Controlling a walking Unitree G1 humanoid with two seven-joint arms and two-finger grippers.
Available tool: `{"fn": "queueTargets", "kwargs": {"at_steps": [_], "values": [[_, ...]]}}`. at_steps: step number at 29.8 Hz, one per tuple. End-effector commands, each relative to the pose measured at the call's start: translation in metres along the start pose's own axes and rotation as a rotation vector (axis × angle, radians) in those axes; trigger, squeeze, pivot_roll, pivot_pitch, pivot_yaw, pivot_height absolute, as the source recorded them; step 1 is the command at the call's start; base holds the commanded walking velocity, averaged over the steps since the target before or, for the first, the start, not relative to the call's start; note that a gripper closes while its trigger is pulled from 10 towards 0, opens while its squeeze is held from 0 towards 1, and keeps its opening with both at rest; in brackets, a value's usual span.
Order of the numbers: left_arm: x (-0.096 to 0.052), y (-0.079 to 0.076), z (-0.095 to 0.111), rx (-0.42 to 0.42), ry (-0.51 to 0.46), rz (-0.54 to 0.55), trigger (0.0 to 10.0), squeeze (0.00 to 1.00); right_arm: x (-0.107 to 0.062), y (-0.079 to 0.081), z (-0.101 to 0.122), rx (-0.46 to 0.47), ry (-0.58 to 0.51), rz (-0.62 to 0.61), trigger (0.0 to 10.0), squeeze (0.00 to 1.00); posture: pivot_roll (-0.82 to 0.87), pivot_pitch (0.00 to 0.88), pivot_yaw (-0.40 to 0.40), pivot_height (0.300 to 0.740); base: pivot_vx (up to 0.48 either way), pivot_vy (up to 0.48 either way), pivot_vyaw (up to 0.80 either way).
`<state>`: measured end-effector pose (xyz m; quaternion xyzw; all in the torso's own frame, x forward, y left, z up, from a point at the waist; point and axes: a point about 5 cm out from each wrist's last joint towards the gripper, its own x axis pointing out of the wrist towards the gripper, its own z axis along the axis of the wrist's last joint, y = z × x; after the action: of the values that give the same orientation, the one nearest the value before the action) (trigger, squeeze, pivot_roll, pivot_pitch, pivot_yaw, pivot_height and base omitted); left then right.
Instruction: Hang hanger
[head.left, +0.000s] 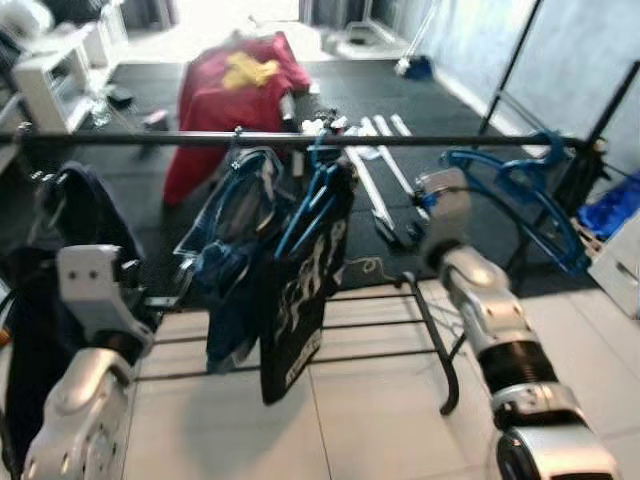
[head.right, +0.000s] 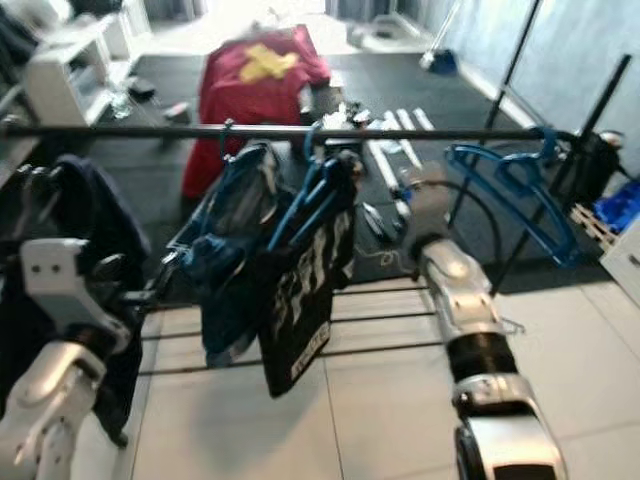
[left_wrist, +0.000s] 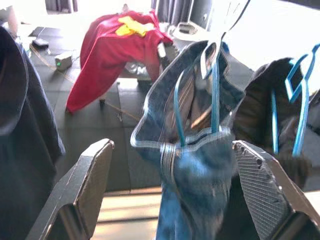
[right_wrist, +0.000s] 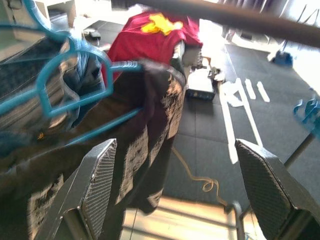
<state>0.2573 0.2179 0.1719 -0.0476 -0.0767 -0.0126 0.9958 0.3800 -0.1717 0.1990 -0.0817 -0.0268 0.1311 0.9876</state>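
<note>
Three garments (head.left: 290, 270) crowd rail (head.left: 150, 138); blue hanger (head.left: 530, 190) beside; red cloth (head.left: 235, 90) behind

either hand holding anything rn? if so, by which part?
Nothing is held. The wrist views show the left hand and the right hand open with nothing between the fingers. The empty blue hanger hangs on the rail.

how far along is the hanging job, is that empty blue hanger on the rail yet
Looks nearly done. The empty blue hanger has its hook over the black rail at the right end, beside the denim garment and black printed shirt hung earlier. The right gripper is open, holding nothing; the left gripper is open facing the denim. Left: draw the arm away.
</note>
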Motion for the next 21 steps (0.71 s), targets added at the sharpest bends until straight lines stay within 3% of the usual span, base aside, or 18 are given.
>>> {"fn": "queueTargets", "kwargs": {"at_steps": [1, 9, 10, 11, 12, 14, 15, 16, 18, 21], "values": [[-0.002, 0.002, -0.002, -0.006, 0.005, 0.009, 10.0, 0.0, -0.003, -0.002, -0.005, 0.023, 0.014, 0.01, 10.0, 0.0, -0.08, 0.062, -0.054, 0.736, 0.0, 0.0, 0.0], [-0.003, 0.001, -0.006, -0.007, 0.012, 0.02, 10.0, 0.0, -0.002, 0.008, -0.002, 0.081, 0.0, 0.089, 10.0, 0.0, -0.08, 0.062, -0.055, 0.736, 0.0, 0.0, 0.0], [-0.003, 0.0, -0.007, -0.008, 0.014, 0.023, 10.0, 0.0, -0.003, 0.016, 0.0, 0.145, -0.009, 0.154, 10.0, 0.0, -0.08, 0.061, -0.055, 0.736, 0.0, 0.0, 0.0], [-0.003, 0.0, -0.007, -0.008, 0.014, 0.023, 10.0, 0.0, -0.003, 0.016, 0.0, 0.145, -0.009, 0.154, 10.0, 0.0, -0.08, 0.061, -0.055, 0.736, 0.0, 0.0, 0.0], [-0.003, -0.001, -0.009, -0.006, 0.019, 0.024, 10.0, 0.0, -0.006, 0.029, 0.002, 0.204, -0.015, 0.256, 10.0, 0.0, -0.09, 0.061, -0.053, 0.736, 0.0, 0.0, 0.0], [-0.003, -0.001, -0.009, -0.006, 0.019, 0.024, 10.0, 0.0, -0.006, 0.029, 0.002, 0.204, -0.015, 0.256, 10.0, 0.0, -0.09, 0.061, -0.053, 0.736, 0.0, 0.0, 0.0], [-0.003, -0.002, -0.011, 0.001, 0.027, 0.025, 10.0, 0.0, -0.01, 0.041, 0.004, 0.272, -0.019, 0.355, 10.0, 0.0, -0.09, 0.062, -0.053, 0.736, 0.0, 0.0, 0.0], [-0.003, -0.002, -0.011, 0.001, 0.027, 0.025, 10.0, 0.0, -0.01, 0.041, 0.004, 0.272, -0.019, 0.355, 10.0, 0.0, -0.09, 0.062, -0.053, 0.736, 0.0, 0.0, 0.0], [-0.005, -0.001, -0.015, 0.022, 0.056, 0.04, 10.0, 0.0, -0.018, 0.061, 0.007, 0.331, -0.014, 0.503, 10.0, 0.0, -0.09, 0.065, -0.049, 0.736, 0.0, 0.0, 0.0], [-0.008, 0.001, -0.017, 0.028, 0.068, 0.051, 10.0, 0.0, -0.019, 0.066, 0.008, 0.343, -0.012, 0.53, 10.0, 0.0, -0.08, 0.068, -0.05, 0.736, 0.0, 0.0, 0.0]]}}
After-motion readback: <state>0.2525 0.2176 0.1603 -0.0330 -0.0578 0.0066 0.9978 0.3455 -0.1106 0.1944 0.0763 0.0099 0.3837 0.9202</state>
